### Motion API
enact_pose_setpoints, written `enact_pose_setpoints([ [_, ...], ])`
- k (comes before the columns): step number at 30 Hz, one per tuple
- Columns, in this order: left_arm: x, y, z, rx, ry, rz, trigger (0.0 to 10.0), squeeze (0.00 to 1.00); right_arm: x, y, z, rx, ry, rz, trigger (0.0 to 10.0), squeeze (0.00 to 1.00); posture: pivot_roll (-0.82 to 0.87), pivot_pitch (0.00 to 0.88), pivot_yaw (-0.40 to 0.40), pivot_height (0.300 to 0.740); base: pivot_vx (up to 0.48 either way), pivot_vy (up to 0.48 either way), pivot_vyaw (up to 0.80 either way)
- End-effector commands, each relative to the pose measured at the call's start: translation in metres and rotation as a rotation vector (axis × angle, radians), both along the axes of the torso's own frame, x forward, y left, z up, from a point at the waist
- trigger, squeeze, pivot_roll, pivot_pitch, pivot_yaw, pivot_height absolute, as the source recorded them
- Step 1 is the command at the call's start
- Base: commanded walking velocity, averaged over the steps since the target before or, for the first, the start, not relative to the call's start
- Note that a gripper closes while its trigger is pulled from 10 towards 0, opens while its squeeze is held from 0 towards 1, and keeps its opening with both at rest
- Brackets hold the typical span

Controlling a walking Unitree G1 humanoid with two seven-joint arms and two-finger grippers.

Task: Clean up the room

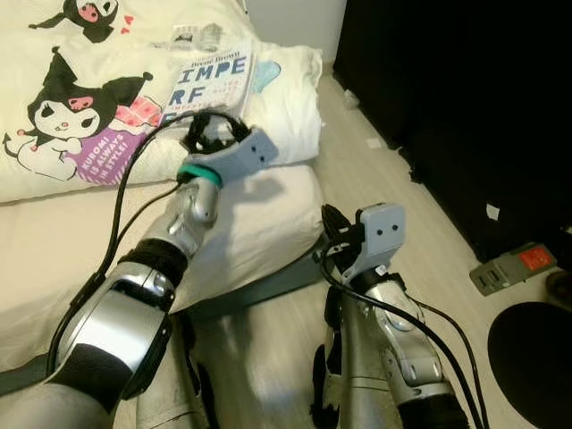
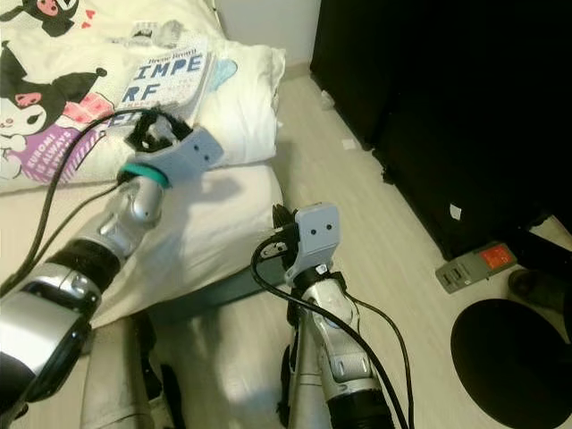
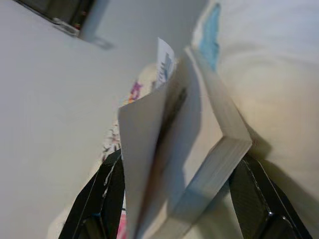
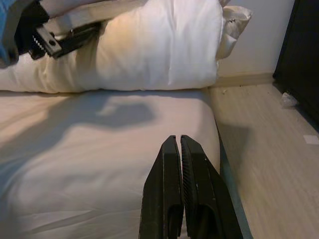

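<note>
The left gripper [image 1: 213, 128] reaches to the upper centre-left of the left eye view, at the near edge of a book [image 1: 212, 80] that lies on a duvet [image 1: 71, 107] printed with cartoon figures. In the left wrist view its two fingers [image 3: 102, 199] stand apart on either side of the book [image 3: 199, 164], whose cover is lifted and fanned open between them; whether the fingers press the book cannot be told. The book's cover shows large blue letters. Behind it at the top of the frame lies a small patterned item [image 1: 195, 36], too blurred to identify. Right of the book, the duvet's white end reaches the edge of the bed [image 1: 54, 250], whose pale sheet fills the left middle of the frame.

At centre, the right gripper [image 1: 332, 234] hangs low beside the bed's corner, its fingers pressed together on nothing, as the right wrist view shows [image 4: 180, 164]. Right of it runs a pale wood floor [image 1: 429, 232] with small white scraps [image 1: 374, 142]. A black cabinet [image 1: 465, 98] fills the upper right. At lower right lie a grey device with an orange patch [image 1: 513, 266] and a round black object [image 1: 532, 357].
</note>
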State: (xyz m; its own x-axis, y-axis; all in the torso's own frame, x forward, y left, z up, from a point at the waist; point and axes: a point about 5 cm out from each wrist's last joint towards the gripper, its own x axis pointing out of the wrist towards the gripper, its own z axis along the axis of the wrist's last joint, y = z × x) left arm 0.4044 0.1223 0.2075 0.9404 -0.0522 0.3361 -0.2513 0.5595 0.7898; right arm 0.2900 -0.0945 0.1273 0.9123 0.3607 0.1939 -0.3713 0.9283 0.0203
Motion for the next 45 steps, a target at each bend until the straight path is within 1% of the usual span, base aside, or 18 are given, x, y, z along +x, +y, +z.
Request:
enact_pose_setpoints([
  [1,0.001,0.008,-0.004,-0.002,0.02,0.047,10.0,0.0,-0.002,0.0,-0.005,0.005,0.024,0.0,10.0,0.0,-0.1,0.221,0.052,0.51,0.0,0.0,0.0],
  [4,0.003,0.01,0.001,-0.003,0.006,0.072,10.0,0.0,-0.002,0.001,-0.005,0.006,0.026,-0.003,10.0,0.0,-0.11,0.22,0.053,0.51,0.0,0.0,0.0],
  [5,0.004,0.01,0.003,0.002,0.003,0.076,7.9,0.0,-0.002,0.001,-0.005,0.007,0.026,-0.003,10.0,0.0,-0.11,0.22,0.054,0.51,0.0,0.0,0.0],
  [6,0.004,0.008,0.002,0.014,0.0,0.076,6.4,0.0,-0.002,0.001,-0.005,0.008,0.026,-0.004,10.0,0.0,-0.11,0.219,0.055,0.51,0.0,0.0,0.0],
  [8,0.004,0.007,0.002,0.023,-0.001,0.074,6.4,0.0,-0.002,0.001,-0.005,0.008,0.025,-0.004,10.0,0.0,-0.11,0.219,0.055,0.51,0.0,0.0,0.0],
  [9,0.004,0.005,0.002,0.033,-0.004,0.073,3.8,0.0,-0.002,0.001,-0.005,0.009,0.025,-0.005,10.0,0.0,-0.11,0.219,0.055,0.51,0.0,0.0,0.0],
  [12,0.003,0.004,0.002,0.045,-0.018,0.079,3.4,0.0,-0.002,0.001,-0.005,0.01,0.025,-0.005,10.0,0.0,-0.11,0.218,0.054,0.51,0.0,0.0,0.0],
  [13,0.003,0.004,0.001,0.057,-0.023,0.079,0.0,0.0,-0.002,0.001,-0.005,0.009,0.025,-0.005,10.0,0.0,-0.11,0.218,0.054,0.51,0.0,0.0,0.0],
  [33,0.002,0.008,0.003,0.06,-0.053,0.05,0.0,0.0,-0.001,0.0,-0.005,0.009,0.025,-0.006,10.0,0.0,-0.1,0.213,0.046,0.51,0.0,0.0,0.0],
  [35,0.001,0.011,0.006,0.03,-0.069,0.029,0.0,0.0,0.0,0.0,-0.005,0.008,0.023,-0.007,10.0,0.0,-0.1,0.208,0.042,0.51,0.0,0.0,0.0],
  [36,0.0,0.012,0.009,-0.029,-0.063,0.011,0.0,0.0,0.0,-0.001,-0.004,0.008,0.021,-0.007,10.0,0.0,-0.1,0.206,0.043,0.51,0.0,0.0,0.0],
  [37,-0.002,0.013,0.014,-0.183,-0.034,-0.042,4.5,0.0,0.001,-0.002,-0.001,0.007,0.012,-0.011,10.0,0.0,-0.1,0.203,0.043,0.51,0.0,0.0,0.0],
  [38,-0.002,0.013,0.014,-0.183,-0.034,-0.042,4.5,0.0,0.001,-0.002,-0.001,0.007,0.012,-0.011,10.0,0.0,-0.1,0.203,0.043,0.51,0.0,0.0,0.0],
  [39,-0.004,0.014,0.018,-0.289,-0.021,-0.085,4.5,0.0,0.001,-0.002,0.001,0.007,0.006,-0.013,10.0,0.0,-0.1,0.203,0.043,0.51,0.0,0.0,0.0],
  [40,-0.004,0.014,0.018,-0.289,-0.021,-0.085,4.5,0.0,0.001,-0.002,0.001,0.007,0.006,-0.013,10.0,0.0,-0.1,0.203,0.043,0.51,0.0,0.0,0.0],
  [41,-0.017,0.011,0.03,-0.499,-0.002,-0.237,10.0,0.0,0.003,-0.005,0.008,0.013,-0.018,-0.025,10.0,0.0,-0.1,0.199,0.041,0.51,0.0,0.0,0.0],
  [43,-0.017,0.011,0.03,-0.499,-0.002,-0.237,10.0,0.0,0.003,-0.005,0.008,0.013,-0.018,-0.025,10.0,0.0,-0.1,0.199,0.041,0.51,0.0,0.0,0.0],
  [45,-0.035,0.008,0.039,-0.661,0.024,-0.357,10.0,0.0,0.004,-0.008,0.017,0.02,-0.046,-0.031,10.0,0.0,-0.09,0.193,0.038,0.51,0.0,0.0,0.0],
])
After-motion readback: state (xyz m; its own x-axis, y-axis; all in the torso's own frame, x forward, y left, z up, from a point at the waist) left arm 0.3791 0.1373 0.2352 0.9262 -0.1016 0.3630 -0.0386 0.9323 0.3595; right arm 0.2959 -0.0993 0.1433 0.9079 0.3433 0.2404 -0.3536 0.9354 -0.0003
